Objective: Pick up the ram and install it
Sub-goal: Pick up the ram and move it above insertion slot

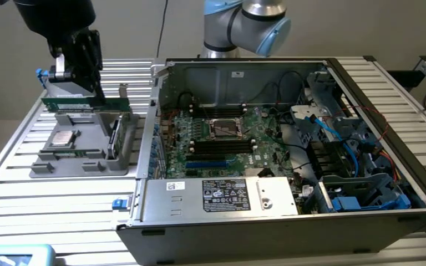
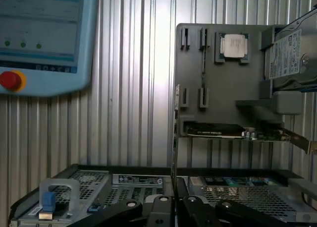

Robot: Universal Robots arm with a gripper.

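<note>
Ram (image 1: 69,102) hangs at the far left of the scene, pinched from above by the black gripper (image 1: 86,88), whose fingers are closed on its upper edge. It is clear of the grey tray (image 1: 50,166) below it and stands on edge with its long axis level, running left to right across the exterior view. Its right end runs visually into the expansion card (image 1: 117,103) behind it, so where one green board ends and the other starts is hard to tell. In the wrist view the ram (image 2: 175,157) shows edge-on as a thin dark strip coming straight out from between the shut gripper (image 2: 174,207) fingers.

Under the ram, the tray sits on the ribbed metal table (image 1: 50,210) and carries the square silver processor chip (image 1: 64,138). The wrist view also shows the hard drive (image 2: 290,53) at one side of the tray, and the expansion card (image 2: 233,132) along one of its edges.

Right of the tray stands the open computer case (image 1: 272,233), well apart from the ram. Inside lies the green motherboard (image 1: 261,122) with its black memory slots (image 1: 221,145) running left to right, the same way the ram points.
</note>
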